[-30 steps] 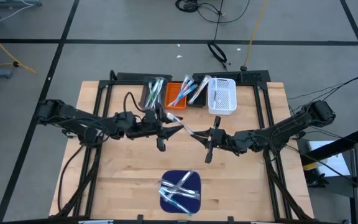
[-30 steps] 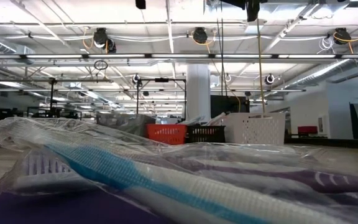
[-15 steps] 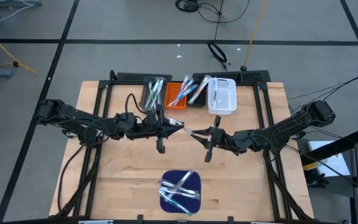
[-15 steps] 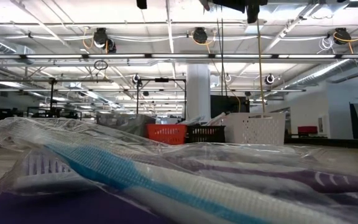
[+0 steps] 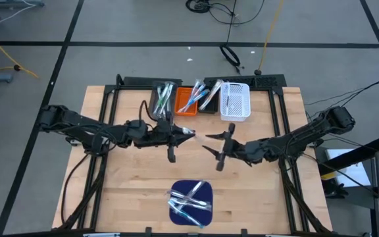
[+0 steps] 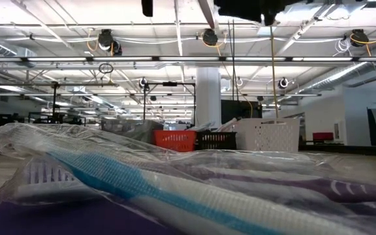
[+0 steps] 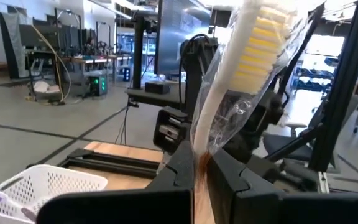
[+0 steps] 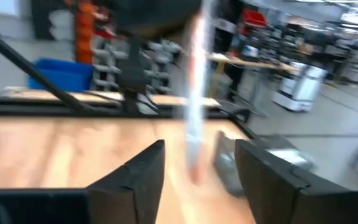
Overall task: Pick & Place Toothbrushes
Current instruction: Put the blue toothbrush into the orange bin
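**Wrapped toothbrush held above the middle of the table**

The pale wooden table (image 5: 130, 191) lay bare across most of its width, open boards on either side of both arms and between the arms and the front edge. Against the back edge stood four small plastic bins in a row: a grey bin (image 5: 160, 100), an orange bin (image 5: 187, 101), a black bin (image 5: 207, 103) and a white slotted bin (image 5: 235, 102); the first three held wrapped toothbrushes. Near the front edge a dark blue square mat (image 5: 191, 202) carried a loose pile of thin plastic-wrapped toothbrushes (image 5: 189, 197), too overlapped to count.

The left gripper (image 5: 187, 133) hung mid-table, fingers closed on one white toothbrush with yellow bristles in clear wrap (image 7: 247, 74). The right gripper (image 5: 210, 142), just beside it, stood with fingers parted and nothing between them.
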Motion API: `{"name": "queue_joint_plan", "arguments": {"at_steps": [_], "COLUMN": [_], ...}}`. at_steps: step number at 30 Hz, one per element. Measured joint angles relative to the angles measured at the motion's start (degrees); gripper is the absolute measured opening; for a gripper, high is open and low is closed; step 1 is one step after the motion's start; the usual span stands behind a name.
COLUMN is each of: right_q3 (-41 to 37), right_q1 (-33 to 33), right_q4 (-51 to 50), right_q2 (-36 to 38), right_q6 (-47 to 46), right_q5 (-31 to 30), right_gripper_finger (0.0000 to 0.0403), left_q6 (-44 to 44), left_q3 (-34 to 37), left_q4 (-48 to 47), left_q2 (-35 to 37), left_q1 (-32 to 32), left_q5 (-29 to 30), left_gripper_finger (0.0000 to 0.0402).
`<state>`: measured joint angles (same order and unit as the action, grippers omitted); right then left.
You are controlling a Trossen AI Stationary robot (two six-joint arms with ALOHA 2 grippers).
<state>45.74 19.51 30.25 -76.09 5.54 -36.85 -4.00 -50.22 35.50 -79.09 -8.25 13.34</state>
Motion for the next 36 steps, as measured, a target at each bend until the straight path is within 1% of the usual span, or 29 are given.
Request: {"name": "queue_joint_plan", "arguments": {"at_steps": [4, 7, 12, 15, 20, 23, 27, 29, 31, 36], "right_q3": [0.0, 0.0, 0.0, 0.0, 0.0, 0.0, 0.0, 0.0, 0.0, 0.0], "right_q1": [0.0, 0.0, 0.0, 0.0, 0.11, 0.11, 0.26, 0.26, 0.33, 0.63], "right_q4": [-4.24, -6.61, -9.48, -11.86, -16.68, -19.4, -20.25, -20.37, -20.33, -20.7], "right_q2": [0.02, 0.02, 0.02, 0.02, 0.02, 0.02, 0.02, 0.02, 0.02, 0.02], "right_q6": [-0.15, -1.04, -1.9, -4.45, -10.73, -14.35, -16.06, -16.69, -16.85, -16.93], "right_q5": [-4.83, -5.47, -5.44, -5.27, -4.72, -1.97, -0.31, 1.12, 1.13, 1.15], "right_gripper_finger": [0.0205, 0.0209, 0.0204, 0.02, 0.02, 0.0203, 0.0201, 0.02, 0.0198, 0.0197], "left_q6": [-0.84, -1.27, -5.43, -7.36, -11.14, -11.61, -13.13, -13.16, -13.1, -10.93], "left_q3": [0.0, 0.0, 0.0, 0.0, 0.0, 0.0, -0.13, -1.85, -4.34, -14.49], "left_q4": [-1.52, -2.85, -5.57, -7.71, -8.52, -9.49, -10.6, -11.88, -15.09, -25.37], "left_q2": [0.0, 0.02, 0.02, 0.02, 0.02, 0.02, -0.03, -1.17, -3.06, -10.04], "left_q1": [0.0, 0.53, 3.43, 6.22, 11.36, 13.49, 15.72, 16.47, 17.02, 18.22], "left_q5": [1.49, 3.22, 3.19, 3.19, -1.09, -1.33, -1.34, -1.33, -1.35, -0.72], "left_gripper_finger": [0.0007, 0.0007, 0.0007, 0.0007, 0.0007, 0.0007, 0.0007, 0.0007, 0.0007, 0.0007]}}
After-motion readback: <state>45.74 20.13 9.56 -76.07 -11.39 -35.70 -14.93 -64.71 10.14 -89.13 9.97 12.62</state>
